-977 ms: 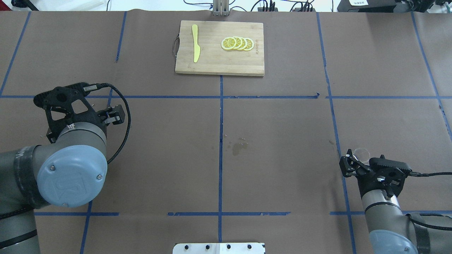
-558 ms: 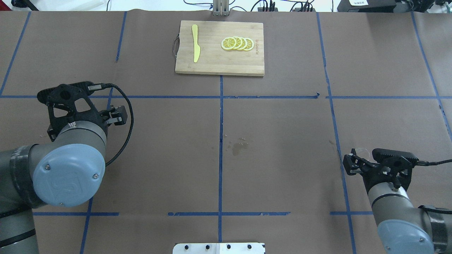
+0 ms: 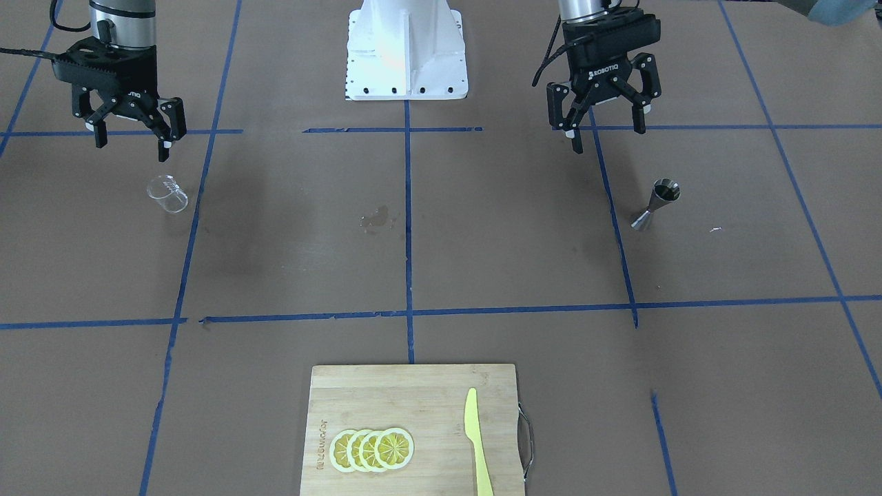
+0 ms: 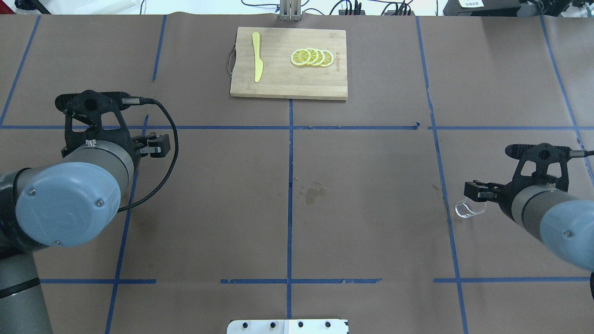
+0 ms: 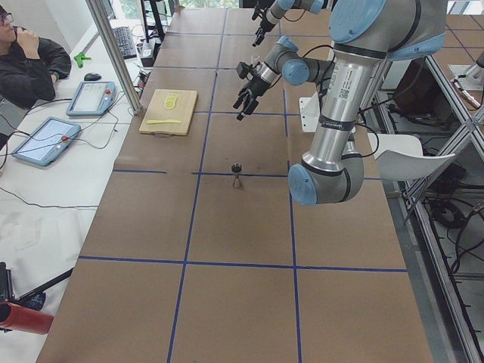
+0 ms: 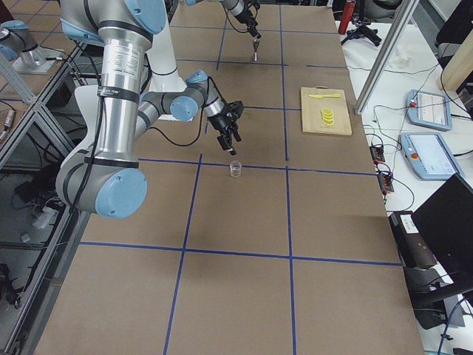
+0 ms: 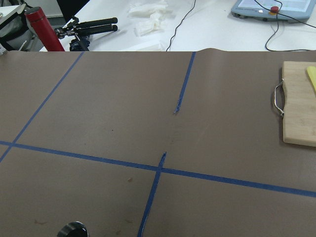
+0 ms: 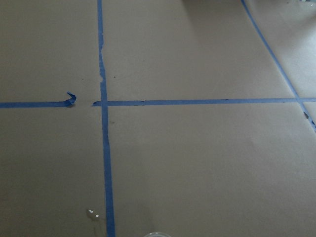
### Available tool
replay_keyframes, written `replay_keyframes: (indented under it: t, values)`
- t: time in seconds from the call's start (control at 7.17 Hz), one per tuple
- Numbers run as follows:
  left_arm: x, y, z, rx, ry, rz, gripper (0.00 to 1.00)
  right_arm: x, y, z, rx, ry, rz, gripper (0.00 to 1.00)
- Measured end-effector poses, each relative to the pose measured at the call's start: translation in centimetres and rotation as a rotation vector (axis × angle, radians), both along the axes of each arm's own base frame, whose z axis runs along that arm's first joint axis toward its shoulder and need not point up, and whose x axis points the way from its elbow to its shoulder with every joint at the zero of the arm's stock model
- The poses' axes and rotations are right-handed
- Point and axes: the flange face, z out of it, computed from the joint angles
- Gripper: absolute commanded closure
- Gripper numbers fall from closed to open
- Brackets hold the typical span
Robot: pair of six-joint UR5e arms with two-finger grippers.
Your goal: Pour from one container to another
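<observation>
Clear cup (image 3: pixel 167 194): upright on the table (image 3: pixel 482 262), robot's right side, touched by nothing. Right tool (image 3: pixel 132 146): fingers apart, empty, lifted off above the cup within the last second. Steel jigger (image 3: pixel 658 204): far across, standing; left tool (image 3: pixel 606 134) spread, empty, likewise risen. Judged: both vessels released, pour probably over.

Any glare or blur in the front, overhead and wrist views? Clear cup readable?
Front-facing: clear cup faint on the brown paper but outline readable; white robot base blown out. Overhead: cup is only a pale glint. Right wrist: soft and washed out, just the cup's rim at the bottom edge. Left wrist: sharp, jigger clipped at the bottom edge.
</observation>
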Motion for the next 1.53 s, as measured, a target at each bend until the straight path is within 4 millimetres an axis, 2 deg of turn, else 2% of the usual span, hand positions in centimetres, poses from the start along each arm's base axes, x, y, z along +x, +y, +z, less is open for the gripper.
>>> replay_keyframes:
  t: [0.28,0.56,0.7,0.98,1.26,1.4,1.53]
  values:
    - [-2.2,-2.5,0.4,0.036,-0.016,0.107,0.0,4.9,-4.0,-1.2,-0.061,-0.063,-0.145,0.0]
    - [-5.3,-6.8,2.4,0.091,-0.026,0.244,0.0,9.8,-7.8,-0.1,-0.074,-0.102,-0.276,0.0]
    - [-7.3,-9.6,3.9,0.119,-0.039,0.309,0.0,11.9,-9.8,0.8,-0.069,-0.118,-0.326,0.0]
    - [-13.8,-16.0,7.9,0.147,-0.107,0.435,0.0,16.1,-13.1,3.2,-0.035,-0.117,-0.42,0.0]
    - [-21.9,-22.0,14.0,0.146,-0.161,0.559,0.0,20.3,-15.0,6.5,-0.013,-0.096,-0.496,0.0]
    - [-26.0,-24.0,17.0,0.134,-0.184,0.601,0.0,22.3,-15.4,8.0,-0.015,-0.069,-0.543,0.0]
    - [-29.4,-25.2,19.6,0.121,-0.19,0.644,0.0,24.3,-15.4,9.1,-0.026,-0.052,-0.591,0.0]
